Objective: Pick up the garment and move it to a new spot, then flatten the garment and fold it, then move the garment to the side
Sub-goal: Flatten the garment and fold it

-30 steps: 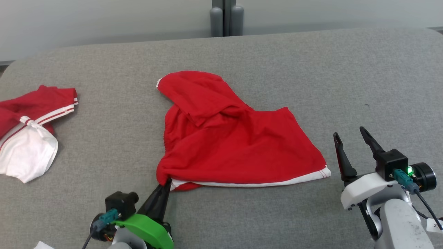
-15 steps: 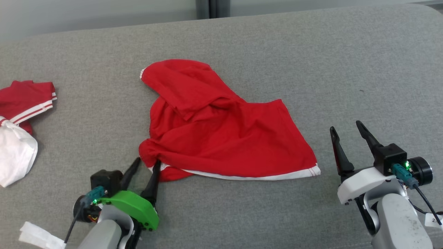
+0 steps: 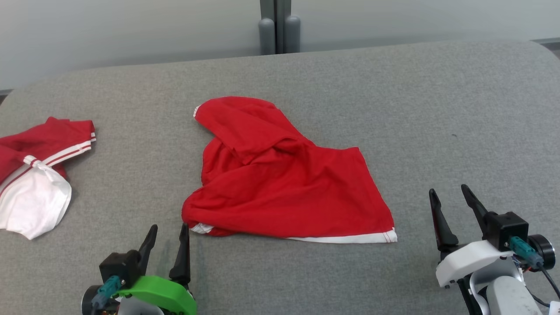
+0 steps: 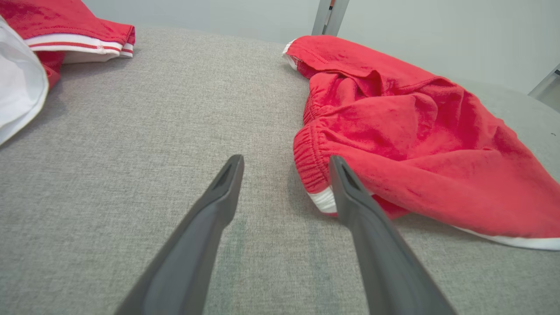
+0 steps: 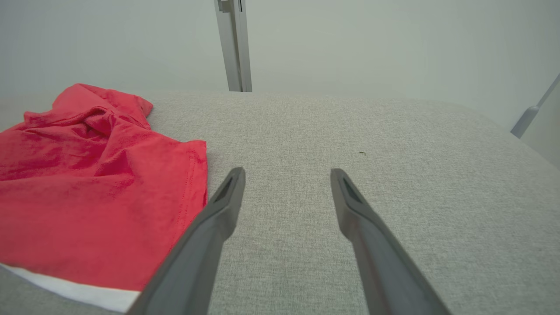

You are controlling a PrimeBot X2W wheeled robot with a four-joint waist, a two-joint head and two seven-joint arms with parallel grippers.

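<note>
The garment (image 3: 280, 183) is a pair of red shorts with a white hem, lying rumpled on the grey surface (image 3: 393, 109); it also shows in the left wrist view (image 4: 415, 140) and the right wrist view (image 5: 96, 183). My left gripper (image 3: 168, 231) stands open just in front of the garment's near left corner, with nothing between its fingers. In the left wrist view (image 4: 284, 162) that elastic corner lies just beside one finger (image 4: 350, 192). My right gripper (image 3: 450, 194) is open and empty, to the right of the white hem (image 3: 350, 238).
A second red and white garment (image 3: 39, 170) lies bunched at the far left edge, also in the left wrist view (image 4: 52, 35). A grey post (image 3: 275, 26) rises behind the surface's far edge. Bare grey surface stretches to the right and behind the shorts.
My left gripper let go of the garment's near left corner, opened and drew back toward me. The corner dropped onto the surface. The head camera shifted; the right gripper stayed open.
</note>
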